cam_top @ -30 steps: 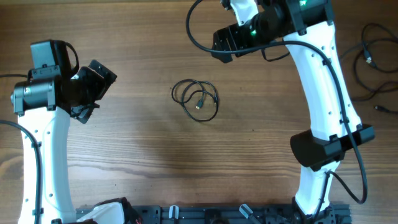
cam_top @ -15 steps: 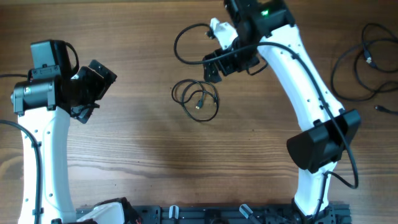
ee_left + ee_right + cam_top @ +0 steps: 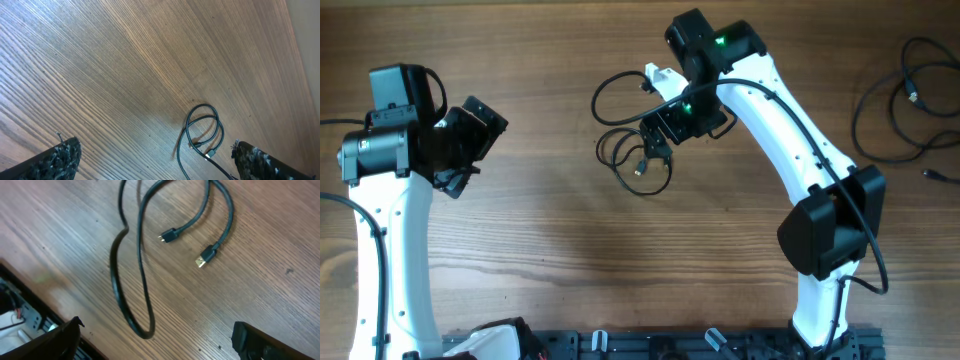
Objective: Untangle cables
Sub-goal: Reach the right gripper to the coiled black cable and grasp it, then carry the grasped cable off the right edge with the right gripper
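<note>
Presently at approach stage: right gripper (image 3: 654,141) poised over the cables (image 3: 645,189) at frame centre, jaws spread and empty — left gripper (image 3: 155,157) also open and empty, but idle at the left side. Next move, judged: descend onto one strand.

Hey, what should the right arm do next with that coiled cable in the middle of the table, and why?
Probably lower the right gripper and close on the cable loop beneath it. Its jaws are open and hold nothing, and it hangs just above the coil. The black plug and the gold plug lie free, so lifting that loop might loosen the coil.

thin black cables (image 3: 635,162), loosely coiled loops, two plug ends, mid-table
</note>
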Available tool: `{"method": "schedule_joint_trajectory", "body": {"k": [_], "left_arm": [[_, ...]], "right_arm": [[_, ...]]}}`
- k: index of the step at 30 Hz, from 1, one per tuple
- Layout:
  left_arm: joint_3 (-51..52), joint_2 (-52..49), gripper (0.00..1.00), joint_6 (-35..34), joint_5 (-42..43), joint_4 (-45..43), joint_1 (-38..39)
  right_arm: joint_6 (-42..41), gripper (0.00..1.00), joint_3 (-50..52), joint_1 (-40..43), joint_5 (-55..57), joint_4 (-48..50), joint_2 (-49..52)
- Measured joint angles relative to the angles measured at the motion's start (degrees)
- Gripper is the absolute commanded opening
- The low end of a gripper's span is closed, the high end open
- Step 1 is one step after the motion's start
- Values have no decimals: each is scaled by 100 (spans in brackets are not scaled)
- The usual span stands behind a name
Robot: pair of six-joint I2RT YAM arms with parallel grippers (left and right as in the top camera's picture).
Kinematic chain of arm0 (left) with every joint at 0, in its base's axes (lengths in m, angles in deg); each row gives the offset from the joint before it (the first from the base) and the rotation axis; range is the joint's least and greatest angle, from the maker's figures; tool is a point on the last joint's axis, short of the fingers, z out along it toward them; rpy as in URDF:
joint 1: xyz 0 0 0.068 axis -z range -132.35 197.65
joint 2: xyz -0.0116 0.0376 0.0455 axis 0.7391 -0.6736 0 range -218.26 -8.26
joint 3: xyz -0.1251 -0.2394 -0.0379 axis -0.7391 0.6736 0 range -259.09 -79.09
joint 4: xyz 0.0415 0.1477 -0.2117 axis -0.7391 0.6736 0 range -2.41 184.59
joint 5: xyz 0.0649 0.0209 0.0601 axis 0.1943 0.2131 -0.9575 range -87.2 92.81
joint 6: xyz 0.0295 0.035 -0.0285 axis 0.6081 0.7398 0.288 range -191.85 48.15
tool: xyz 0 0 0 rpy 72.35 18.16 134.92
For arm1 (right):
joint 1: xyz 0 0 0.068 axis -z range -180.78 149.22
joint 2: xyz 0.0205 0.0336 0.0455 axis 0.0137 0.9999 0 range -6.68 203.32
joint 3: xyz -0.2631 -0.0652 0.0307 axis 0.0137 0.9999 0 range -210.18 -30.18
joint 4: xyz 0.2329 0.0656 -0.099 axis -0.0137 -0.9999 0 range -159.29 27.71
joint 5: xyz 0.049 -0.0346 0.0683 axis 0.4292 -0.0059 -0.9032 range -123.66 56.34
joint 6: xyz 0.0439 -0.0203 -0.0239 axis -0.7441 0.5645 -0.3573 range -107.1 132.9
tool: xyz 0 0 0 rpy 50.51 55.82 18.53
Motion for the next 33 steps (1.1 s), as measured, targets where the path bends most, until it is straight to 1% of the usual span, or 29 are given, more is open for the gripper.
{"method": "schedule_joint_trajectory", "body": {"k": [4,9,10,12,13,14,15,16,17,18,20,22,23,25,27,28,29,31,33], "left_arm": [[0,0,100,0,0,0,0],[0,0,100,0,0,0,0],[0,0,100,0,0,0,0],[0,0,100,0,0,0,0],[0,0,100,0,0,0,0],[0,0,100,0,0,0,0],[0,0,100,0,0,0,0],[0,0,100,0,0,0,0],[0,0,100,0,0,0,0],[0,0,100,0,0,-2,0],[0,0,100,0,0,-2,0],[0,0,100,0,0,-2,0],[0,0,100,0,0,-2,0],[0,0,100,2,0,0,0],[2,0,100,11,-2,7,0],[0,0,100,17,-2,0,0],[0,0,100,17,0,2,0],[0,-4,100,17,-2,9,0],[0,-4,100,17,0,11,0]], "right_arm": [[518,99,0,0,-393,-173,0],[756,99,0,0,-420,-177,2],[802,98,0,0,-492,-186,2],[981,91,0,-9,-748,-197,83],[1040,83,0,-24,-815,-175,155],[1126,63,0,-63,-903,-103,275],[1161,49,9,-109,-935,-35,380],[1198,29,24,-151,-957,107,457],[1213,14,31,-179,-970,219,511],[1209,4,42,-195,-964,339,529],[984,4,46,-197,-782,717,531],[555,4,-310,-142,-496,726,564],[356,4,-787,-63,-358,684,579],[-120,4,-2142,232,-2,850,592],[-800,4,-3733,944,599,1259,389],[-1126,4,-4321,1381,964,1464,264],[-1318,4,-4688,1757,1233,1731,177],[-1587,4,-4894,2503,1759,2249,-9],[-1816,4,-4784,3248,2208,2752,7]]}}
